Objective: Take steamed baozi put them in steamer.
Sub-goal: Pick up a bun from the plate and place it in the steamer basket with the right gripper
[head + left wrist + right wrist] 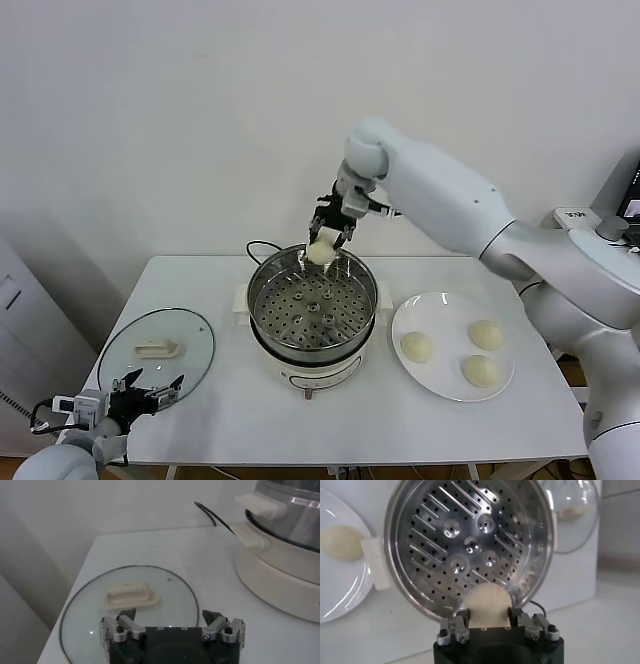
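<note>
Right gripper (327, 240) hangs over the steamer (312, 305) back rim, jaws clamped on a baozi (320, 251); left gripper (150, 387), jaws apart, waits by the glass lid (157, 347) on the worktop (230, 410)

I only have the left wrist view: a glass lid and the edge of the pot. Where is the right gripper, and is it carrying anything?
Observer: The right gripper hangs over the far rim of the round shiny stainless-steel steamer, shut on one cream-white round baozi.
Operator: Anything in the pot yet?
Observer: No, its perforated floor is bare.
Operator: How many buns remain?
Observer: Three, on the flat white round plate beside the steamer, on the robot's right.
Operator: My left gripper?
Observer: The left gripper is open at the near edge of the round glass lid.
</note>
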You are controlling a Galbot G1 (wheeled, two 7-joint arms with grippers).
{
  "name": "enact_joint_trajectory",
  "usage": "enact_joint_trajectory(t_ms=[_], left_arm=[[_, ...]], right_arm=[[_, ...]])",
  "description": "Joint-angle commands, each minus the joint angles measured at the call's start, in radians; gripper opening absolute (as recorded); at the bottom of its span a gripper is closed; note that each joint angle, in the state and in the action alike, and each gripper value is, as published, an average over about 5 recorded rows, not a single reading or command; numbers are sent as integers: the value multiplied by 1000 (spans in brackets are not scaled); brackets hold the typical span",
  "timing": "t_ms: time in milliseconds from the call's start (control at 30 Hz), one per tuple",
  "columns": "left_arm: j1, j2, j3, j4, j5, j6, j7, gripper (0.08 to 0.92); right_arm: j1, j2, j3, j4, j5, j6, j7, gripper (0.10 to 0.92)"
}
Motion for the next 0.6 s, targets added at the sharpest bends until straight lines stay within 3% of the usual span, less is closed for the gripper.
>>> enact_joint_trajectory(t_ms=[33, 600], left_arm=[[0, 3, 1, 4, 0, -2, 1, 823], [-5, 4, 11, 8, -1, -2, 3, 823]], right_arm=[[-101, 55, 45, -4, -180, 49, -10, 501], [-159, 81, 87, -47, -243, 49, 16, 513]])
